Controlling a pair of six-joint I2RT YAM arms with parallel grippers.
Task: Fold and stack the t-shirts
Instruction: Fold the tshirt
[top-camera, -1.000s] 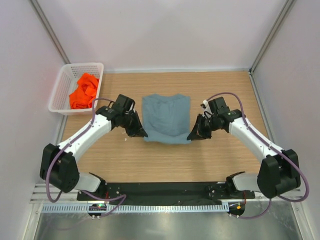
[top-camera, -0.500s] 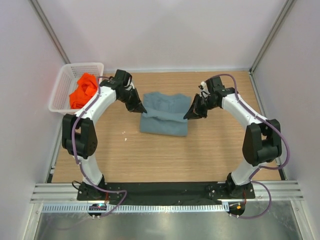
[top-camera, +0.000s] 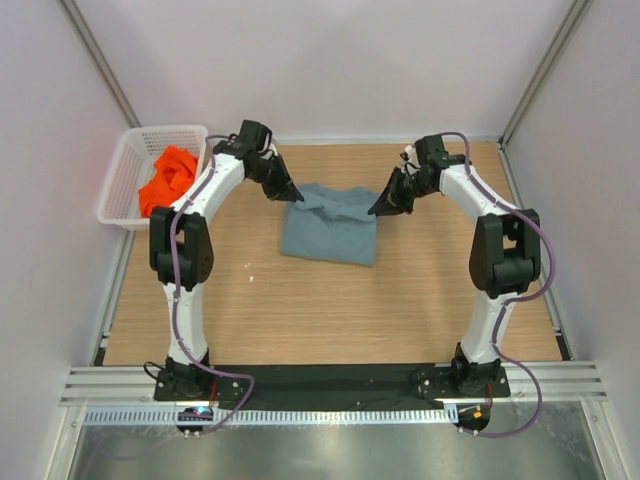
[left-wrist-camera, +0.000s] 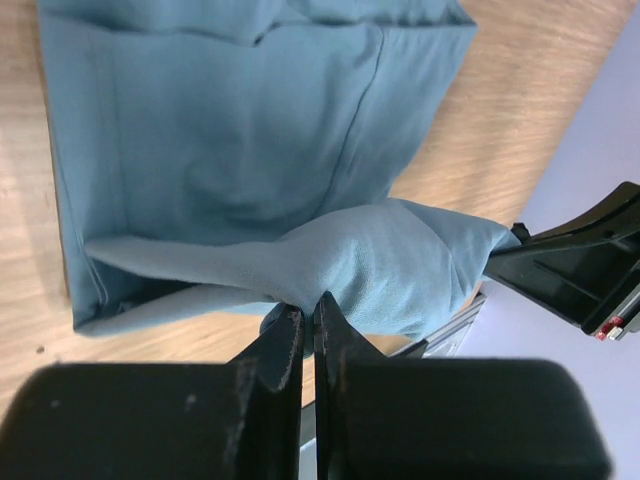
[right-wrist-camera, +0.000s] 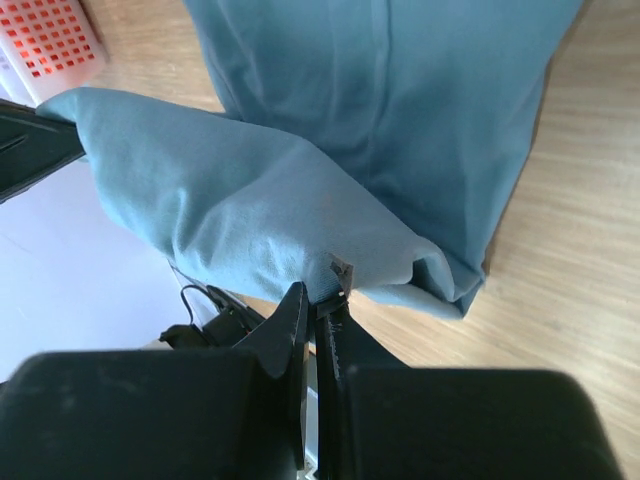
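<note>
The grey-blue t-shirt (top-camera: 330, 225) lies partly folded in the middle of the table, its near edge lifted. My left gripper (top-camera: 291, 195) is shut on its near left corner, and in the left wrist view the gripper (left-wrist-camera: 308, 312) pinches a raised fold of the grey-blue t-shirt (left-wrist-camera: 250, 150). My right gripper (top-camera: 378, 208) is shut on the near right corner; the right wrist view has this gripper (right-wrist-camera: 318, 303) clamped on the grey-blue t-shirt (right-wrist-camera: 390, 110). The orange t-shirt (top-camera: 165, 180) lies crumpled in the basket.
The white lattice basket (top-camera: 128, 165) stands at the far left corner of the wooden table (top-camera: 300, 310), close to the left arm. White walls enclose the back and both sides. A black base rail (top-camera: 330, 380) runs along the near edge.
Both grippers have carried the shirt's near edge away from the bases toward the far side, folding it over itself. The arms have stretched out far.
</note>
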